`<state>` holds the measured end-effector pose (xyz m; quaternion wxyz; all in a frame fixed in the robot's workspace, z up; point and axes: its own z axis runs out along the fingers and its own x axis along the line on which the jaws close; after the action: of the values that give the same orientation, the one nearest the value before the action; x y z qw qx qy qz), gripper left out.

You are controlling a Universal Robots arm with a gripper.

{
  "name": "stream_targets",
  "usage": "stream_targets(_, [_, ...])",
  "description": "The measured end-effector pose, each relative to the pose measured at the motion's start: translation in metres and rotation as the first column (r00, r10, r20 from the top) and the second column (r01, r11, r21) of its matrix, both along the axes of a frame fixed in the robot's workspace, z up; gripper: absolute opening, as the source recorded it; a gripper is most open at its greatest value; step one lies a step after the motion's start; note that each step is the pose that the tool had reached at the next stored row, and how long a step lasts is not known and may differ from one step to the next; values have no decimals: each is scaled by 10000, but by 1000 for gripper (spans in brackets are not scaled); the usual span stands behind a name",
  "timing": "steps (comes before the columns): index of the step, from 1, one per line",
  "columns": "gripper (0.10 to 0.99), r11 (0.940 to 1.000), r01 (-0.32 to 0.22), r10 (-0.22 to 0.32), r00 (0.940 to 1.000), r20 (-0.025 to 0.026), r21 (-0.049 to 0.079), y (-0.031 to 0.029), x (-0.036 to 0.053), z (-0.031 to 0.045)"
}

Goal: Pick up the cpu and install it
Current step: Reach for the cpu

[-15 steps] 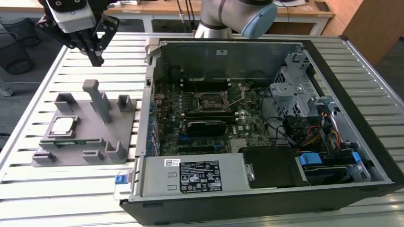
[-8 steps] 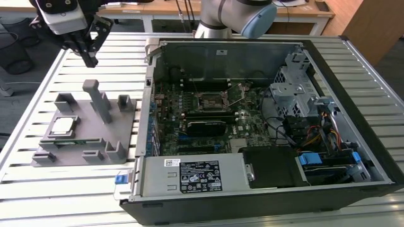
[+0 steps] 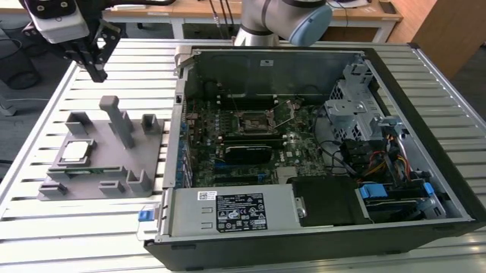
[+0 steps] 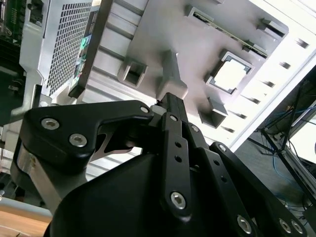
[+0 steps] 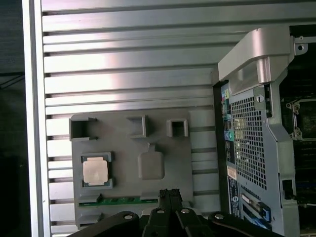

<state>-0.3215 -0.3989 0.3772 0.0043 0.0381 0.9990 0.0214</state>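
**A:** Where is the gripper (image 3: 97, 75), and what is it holding?

**B:** It's in the upper left of the exterior view, hanging over the slatted table (image 3: 76, 227) behind the grey fixture (image 3: 114, 149). The fingers are pinched together with nothing between them.

**A:** And the cpu (image 3: 74, 151)?

**B:** It lies flat in its square recess on the fixture, toward the frame's left edge, well apart from the gripper.

**A:** What could go wrong?

**B:** A tall post (image 3: 118, 122) stands near that recess. I'd guess an off-line descent would knock the post or catch the recess rim and tip the chip.

**A:** Is there room to move?

**B:** There are bare slats left of and below the fixture, and open air above. The socket (image 3: 254, 120) sits mid-frame inside the computer case (image 3: 281, 71), whose side wall rises between it and the fixture, so a low carry could clip that edge.
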Motion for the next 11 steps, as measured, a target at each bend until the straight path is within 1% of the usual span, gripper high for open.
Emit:
stream_targets(4, [106, 10000, -2, 2, 10000, -7, 0, -8, -138, -17])
stream_targets(11, [106, 10000, -1, 1, 10000, -14, -1, -46, -398, -60])
